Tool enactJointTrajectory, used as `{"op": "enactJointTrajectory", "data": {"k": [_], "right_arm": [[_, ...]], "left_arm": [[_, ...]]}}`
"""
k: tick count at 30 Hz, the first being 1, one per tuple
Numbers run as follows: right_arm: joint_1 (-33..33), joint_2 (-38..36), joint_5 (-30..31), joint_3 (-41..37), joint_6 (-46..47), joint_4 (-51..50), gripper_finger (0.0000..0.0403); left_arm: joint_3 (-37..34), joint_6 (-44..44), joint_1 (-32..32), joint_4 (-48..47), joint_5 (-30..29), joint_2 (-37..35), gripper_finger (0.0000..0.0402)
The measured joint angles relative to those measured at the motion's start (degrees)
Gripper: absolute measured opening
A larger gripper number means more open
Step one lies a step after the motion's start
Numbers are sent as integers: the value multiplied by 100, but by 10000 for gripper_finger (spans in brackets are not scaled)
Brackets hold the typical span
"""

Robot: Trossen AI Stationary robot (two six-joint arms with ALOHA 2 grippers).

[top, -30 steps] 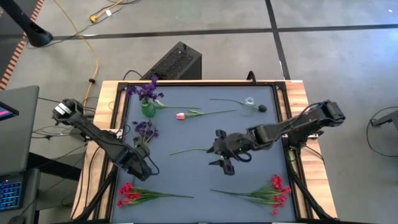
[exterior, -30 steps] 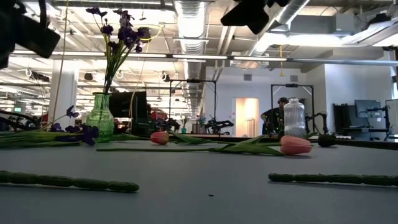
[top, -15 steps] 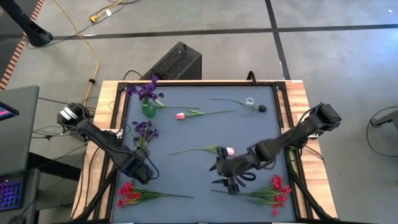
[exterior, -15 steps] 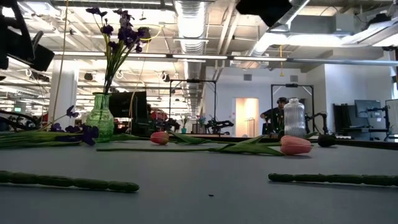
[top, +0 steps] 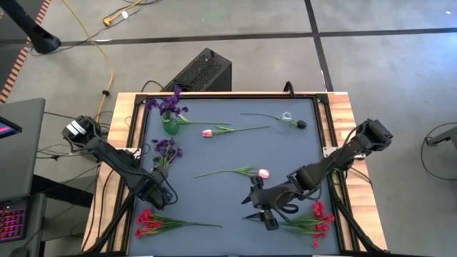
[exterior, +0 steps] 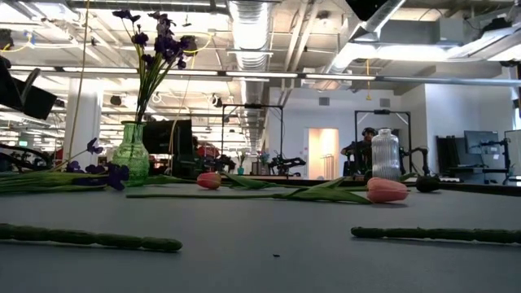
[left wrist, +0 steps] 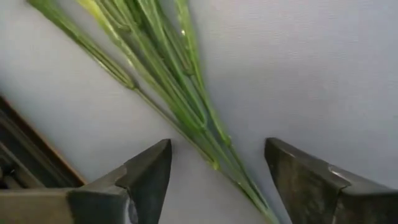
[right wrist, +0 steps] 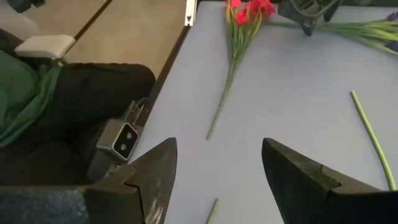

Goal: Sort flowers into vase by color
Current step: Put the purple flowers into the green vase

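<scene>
Purple blooms (top: 170, 104) upright in the green vase (top: 169, 126); loose purple bunch (top: 166, 149) lying just beside it. Pink tulips (top: 208, 133) flat farther off. Red sprays (top: 148, 222) lying farthest from the vase.

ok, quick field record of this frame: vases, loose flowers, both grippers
green glass vase: far left corner, purple blooms in it
clear glass vase: far right, empty
loose purple flowers: lying left side
pink tulips: one far centre, one mid-table
red sprays: near left, near right
left gripper: open, straddling green stems
right gripper: open, above near-right spray's stems
</scene>
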Motion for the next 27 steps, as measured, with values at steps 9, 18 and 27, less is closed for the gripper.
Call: {"op": "enactJointTrajectory", "data": {"k": [9,18,27], "right_arm": [[16,0,204,0,240,30,260],[88,0,392,0,330,50,260],[83,1,750,0,279,51,260]], "left_arm": [[-58,292,-10,232,-82,-406,61],[670,1683,-6,220,-1062,-979,3],[1807,4754,-91,1259,-3777,-1472,1]]}}
